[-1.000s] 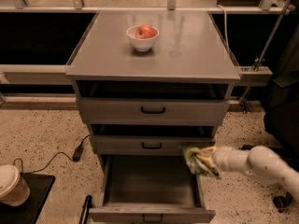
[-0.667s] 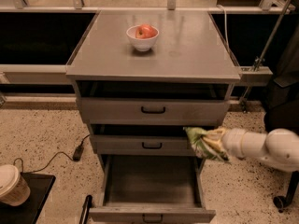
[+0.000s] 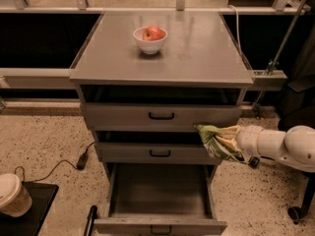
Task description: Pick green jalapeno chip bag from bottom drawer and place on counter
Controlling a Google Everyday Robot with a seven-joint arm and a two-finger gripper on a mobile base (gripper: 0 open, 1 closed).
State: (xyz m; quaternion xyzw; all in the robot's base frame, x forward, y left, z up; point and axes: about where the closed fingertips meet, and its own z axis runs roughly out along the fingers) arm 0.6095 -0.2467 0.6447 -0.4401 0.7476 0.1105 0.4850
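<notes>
Fingers [image 3: 231,142] at middle right clamp the chip bag [image 3: 214,140]; it looks light, crinkly, slippery, probably best pinched at a seam.

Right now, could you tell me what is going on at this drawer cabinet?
The robot's arm reaches in from the right, and its gripper is clamped on the green jalapeno chip bag, holding it in the air at the cabinet's right edge, level with the middle drawer. The bottom drawer stands pulled open below, and nothing shows inside it. The bag is not yet on the counter, where a white bowl holding a red fruit sits.
</notes>
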